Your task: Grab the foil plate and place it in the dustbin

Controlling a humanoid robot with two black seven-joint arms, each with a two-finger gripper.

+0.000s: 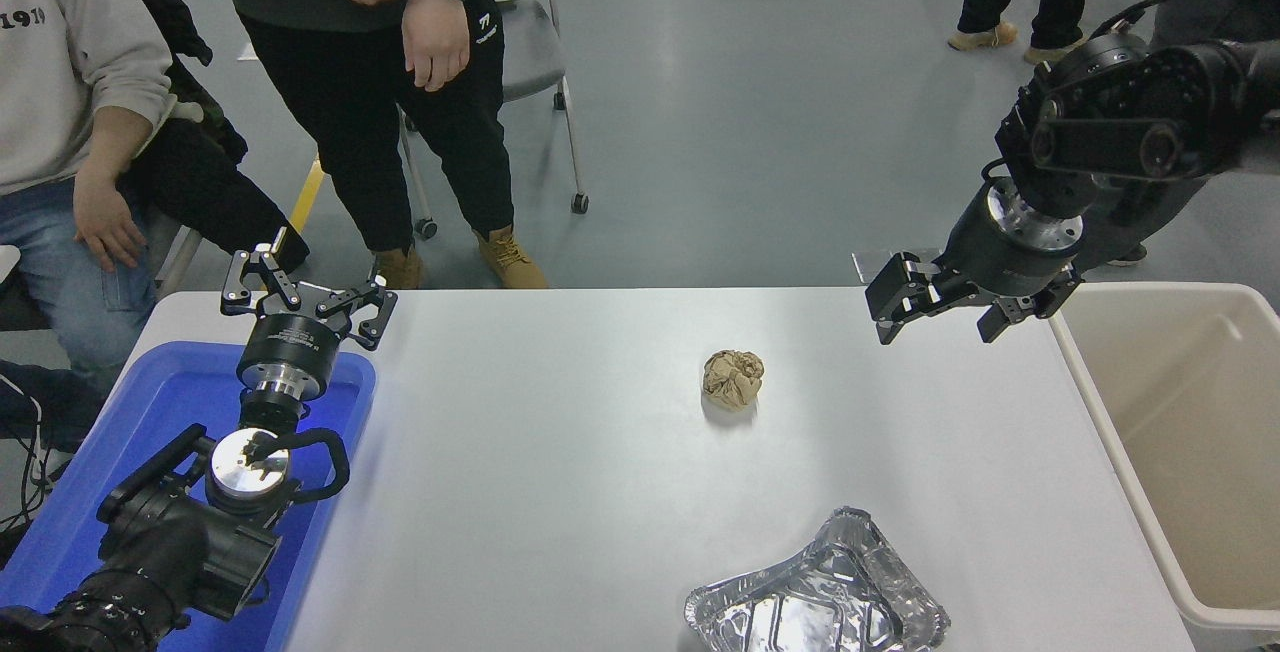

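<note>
We take the white table point(560, 492) as our landmark. At its left end lies a shallow blue tray point(150, 412), and over the tray's far edge we see the left gripper point(305, 300), its jaws spread wide and holding nothing. Beyond the table's far left corner a seated person's hand point(100, 222) rests on a knee, and a standing person point(380, 82) is just past the far edge. Near the table's middle, toward the far side, sits a crumpled brown paper ball point(733, 378). At the table's near edge, right of centre, we find the foil plate point(818, 597), lying flat and touched by nothing. Above the table's far right corner hangs the right gripper point(937, 317), jaws spread and empty, well apart from the plate. Against the table's right end stands the beige dustbin point(1100, 432).
</note>
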